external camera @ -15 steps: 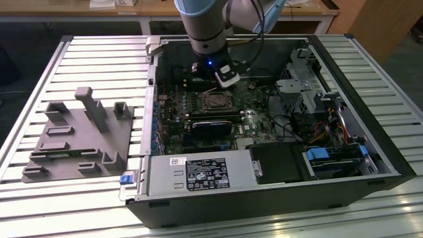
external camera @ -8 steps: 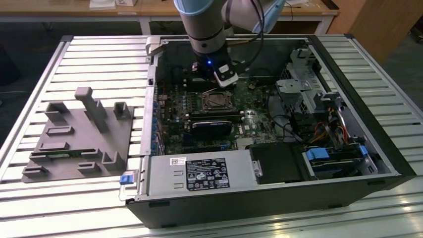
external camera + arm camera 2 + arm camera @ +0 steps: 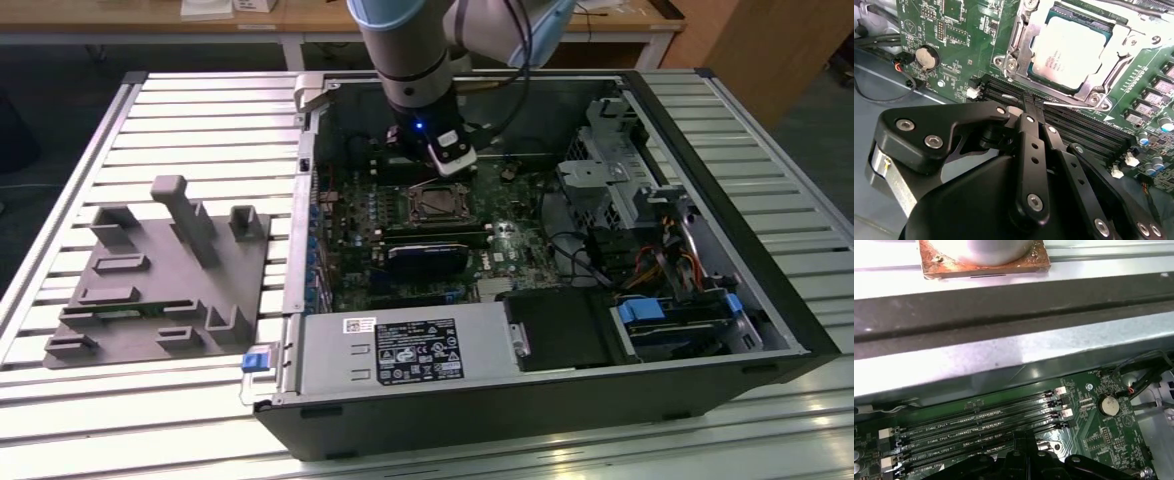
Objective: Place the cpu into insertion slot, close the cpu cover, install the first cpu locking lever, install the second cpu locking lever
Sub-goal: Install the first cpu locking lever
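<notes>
Inside the open black computer case (image 3: 747,330) on the slatted metal desk (image 3: 200,110), we find the flat square cpu with its pale silvery metal top (image 3: 1069,52) seated in the silver-rimmed square insertion slot (image 3: 1019,55). The thin silvery cpu cover frame (image 3: 1119,37) lies down around the chip. The black pincer (image 3: 1026,102) hangs over the long black memory slots (image 3: 1074,125) just beside the socket, fingers clenched together on the thin wire locking lever (image 3: 1074,106). We judge the lever springy and slim, best gripped at its free end; the chip itself looks light, stiff and fragile.
</notes>
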Tool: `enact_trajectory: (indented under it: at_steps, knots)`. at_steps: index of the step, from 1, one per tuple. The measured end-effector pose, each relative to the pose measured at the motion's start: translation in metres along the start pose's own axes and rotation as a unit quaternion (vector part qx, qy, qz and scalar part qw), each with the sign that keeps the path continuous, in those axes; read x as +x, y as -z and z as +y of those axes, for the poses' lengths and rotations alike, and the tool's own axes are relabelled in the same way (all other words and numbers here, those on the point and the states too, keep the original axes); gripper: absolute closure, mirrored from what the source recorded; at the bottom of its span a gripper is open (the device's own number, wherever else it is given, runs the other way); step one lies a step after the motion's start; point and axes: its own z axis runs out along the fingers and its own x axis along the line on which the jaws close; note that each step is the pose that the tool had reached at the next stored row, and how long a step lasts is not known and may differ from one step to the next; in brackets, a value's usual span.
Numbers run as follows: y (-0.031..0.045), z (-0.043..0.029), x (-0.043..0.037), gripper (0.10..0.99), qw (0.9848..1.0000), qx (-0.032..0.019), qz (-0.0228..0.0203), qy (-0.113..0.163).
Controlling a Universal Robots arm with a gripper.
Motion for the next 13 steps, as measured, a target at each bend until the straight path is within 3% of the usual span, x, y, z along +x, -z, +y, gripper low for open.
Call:
enact_trajectory:
  at_steps: [4, 13]
  knots:
    - [-0.0014, 0.0026, 0.0029, 0.98, 1.0, 0.005, -0.0025, 0.001]
    - [-0.0045, 0.0019, 0.004, 0.98, 1.0, 0.0055, -0.0027, 0.004]
